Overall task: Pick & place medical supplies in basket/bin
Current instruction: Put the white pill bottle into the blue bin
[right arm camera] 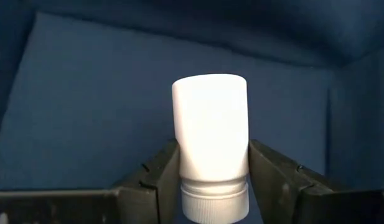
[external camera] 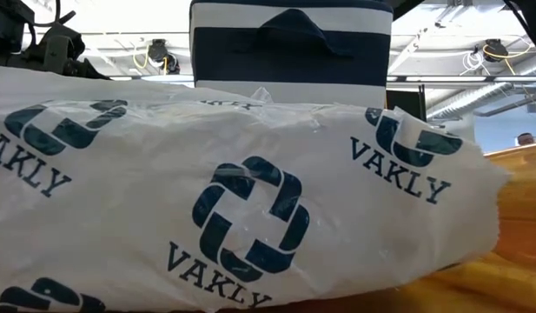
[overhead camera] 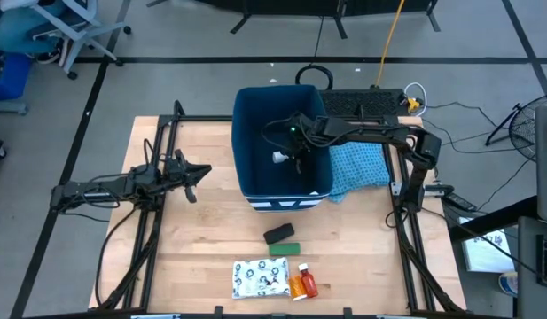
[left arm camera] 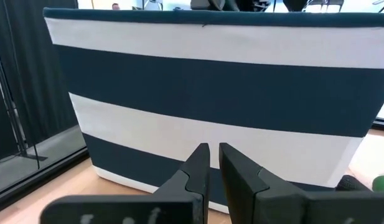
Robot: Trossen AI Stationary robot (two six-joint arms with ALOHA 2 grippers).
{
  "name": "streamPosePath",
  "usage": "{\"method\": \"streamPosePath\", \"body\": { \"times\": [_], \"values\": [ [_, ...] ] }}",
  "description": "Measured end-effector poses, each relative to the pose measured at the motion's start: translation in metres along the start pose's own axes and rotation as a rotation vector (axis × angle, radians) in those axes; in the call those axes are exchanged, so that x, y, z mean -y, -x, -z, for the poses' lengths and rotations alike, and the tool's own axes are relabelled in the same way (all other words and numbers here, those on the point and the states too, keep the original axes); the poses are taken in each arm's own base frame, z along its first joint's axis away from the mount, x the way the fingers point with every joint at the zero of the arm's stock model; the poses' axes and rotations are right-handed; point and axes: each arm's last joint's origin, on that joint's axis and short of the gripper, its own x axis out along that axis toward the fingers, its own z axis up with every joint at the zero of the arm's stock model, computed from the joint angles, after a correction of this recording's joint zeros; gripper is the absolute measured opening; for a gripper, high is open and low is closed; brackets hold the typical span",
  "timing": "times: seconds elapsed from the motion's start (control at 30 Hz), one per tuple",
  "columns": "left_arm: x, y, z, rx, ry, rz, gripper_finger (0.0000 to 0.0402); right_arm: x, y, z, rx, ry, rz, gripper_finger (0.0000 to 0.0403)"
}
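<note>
My right gripper [overhead camera: 293, 152] reaches down into the dark blue bin [overhead camera: 255, 111] and is shut on the small white bottle [right arm camera: 210, 134]. My left gripper [overhead camera: 194, 180] hovers left of the bin, shut and holding nothing, facing the bin's striped side [left arm camera: 210, 93]. In front of the bin, on the table, lie the black oblong piece [overhead camera: 278, 234], the green flat box [overhead camera: 284, 249], the white patterned packet [overhead camera: 261, 277] and the orange [overhead camera: 295, 286] and red [overhead camera: 309, 283] little bottles. The packet [external camera: 233, 209] fills the low view's foreground. My right gripper pinches the white bottle between its two fingers [right arm camera: 163, 171], on the body just beyond the ribbed cap [right arm camera: 213, 196]. The cap end points back at the wrist and the base points away, into the bin. Whether the base touches the bin floor I cannot tell.
A light blue cloth [overhead camera: 357, 167] lies against the bin's right side. Black frame rails [overhead camera: 158, 151] run along both table sides under the arms. Bare wood [overhead camera: 202, 239] lies between my left arm and the supplies.
</note>
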Motion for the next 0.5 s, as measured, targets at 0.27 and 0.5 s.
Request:
{"method": "streamPosePath", "body": {
  "times": [0.27, 0.5],
  "values": [
    [-0.001, 0.000, -0.001, 0.011, -0.002, -0.033, 0.0035, 0.012, 0.075, -0.048, 0.126, 0.051, 0.166, 0.0153],
    [-0.001, 0.000, -0.002, 0.019, -0.007, -0.037, 0.0035, 0.016, 0.092, -0.077, 0.261, 0.062, 0.158, 0.0153]
  ]
}}
